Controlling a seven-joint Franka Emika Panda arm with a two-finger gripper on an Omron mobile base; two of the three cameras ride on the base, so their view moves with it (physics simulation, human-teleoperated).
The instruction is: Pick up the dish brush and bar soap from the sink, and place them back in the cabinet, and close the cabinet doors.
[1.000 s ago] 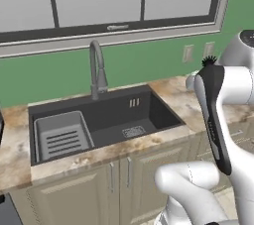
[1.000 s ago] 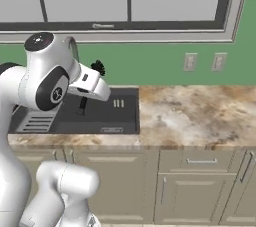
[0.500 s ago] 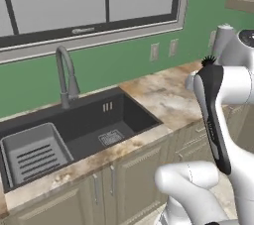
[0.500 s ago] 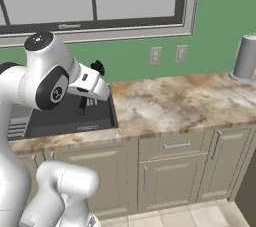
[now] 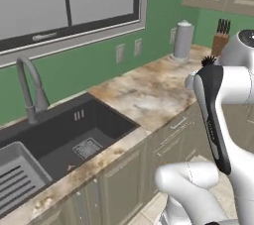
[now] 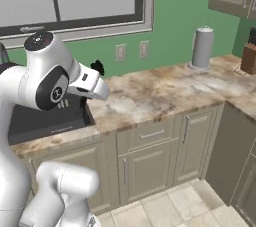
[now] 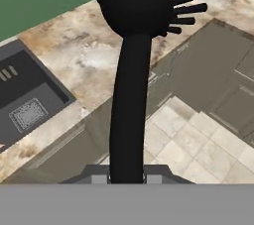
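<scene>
The claw [image 7: 127, 178] was clenched on the dish brush [image 7: 130, 70], bristly head sticking out past it, above the surface [image 7: 84, 55] beside the sink [image 7: 25, 105].

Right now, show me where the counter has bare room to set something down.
The marble counter lies bare from the sink edge to the grey canister. The far corner is crowded: the canister and a knife block stand there. The sink's left holds a ribbed tray. The end effector grips the dish brush.
</scene>
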